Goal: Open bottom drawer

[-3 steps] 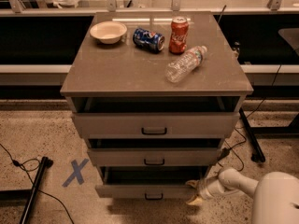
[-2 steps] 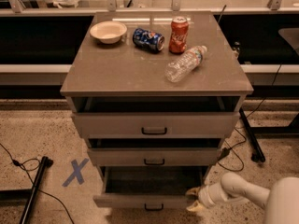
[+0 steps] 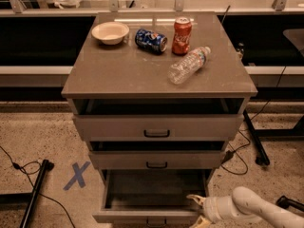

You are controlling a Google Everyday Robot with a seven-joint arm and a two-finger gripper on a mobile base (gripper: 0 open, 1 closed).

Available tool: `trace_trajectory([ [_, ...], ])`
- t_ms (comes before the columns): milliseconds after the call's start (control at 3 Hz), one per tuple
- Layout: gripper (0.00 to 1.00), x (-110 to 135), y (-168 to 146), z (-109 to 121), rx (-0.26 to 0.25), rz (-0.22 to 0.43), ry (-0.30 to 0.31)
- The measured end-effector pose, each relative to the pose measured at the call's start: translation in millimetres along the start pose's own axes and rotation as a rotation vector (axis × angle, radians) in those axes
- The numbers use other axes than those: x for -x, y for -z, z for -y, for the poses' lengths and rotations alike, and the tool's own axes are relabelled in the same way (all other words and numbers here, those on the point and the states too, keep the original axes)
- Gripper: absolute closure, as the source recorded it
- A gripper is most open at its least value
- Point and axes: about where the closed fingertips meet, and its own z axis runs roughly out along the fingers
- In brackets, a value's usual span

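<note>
The bottom drawer (image 3: 147,215) is the lowest of three grey drawers and stands pulled well out, its plain grey inside (image 3: 154,189) showing. Its black bar handle (image 3: 156,221) sits at the frame's bottom edge. My gripper (image 3: 197,209) is at the drawer's front right corner, on a white arm (image 3: 254,205) that comes in from the lower right. One pale finger (image 3: 194,198) lies over the drawer's right rim and the other is below, at the frame's edge. The fingers are spread apart.
The top drawer (image 3: 156,126) and the middle drawer (image 3: 156,159) are each slightly out. On the cabinet top (image 3: 118,70) lie a bowl (image 3: 110,32), a blue can on its side (image 3: 151,40), an upright red can (image 3: 182,29) and a lying water bottle (image 3: 189,64). Blue tape X (image 3: 77,175) and cables (image 3: 28,167) are on the floor.
The bottom drawer has slid much further out toward the camera. My gripper has moved up and forward with the drawer's front right corner.
</note>
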Motion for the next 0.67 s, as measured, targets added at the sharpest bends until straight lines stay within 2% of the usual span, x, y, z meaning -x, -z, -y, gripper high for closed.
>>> trace_trajectory([
  [333, 0.03, 2.0, 8.5, -6.1, -0.023, 0.028, 0.009],
  [667, 0.0, 2.9, 7.6, -6.3, -0.021, 0.03, 0.01],
])
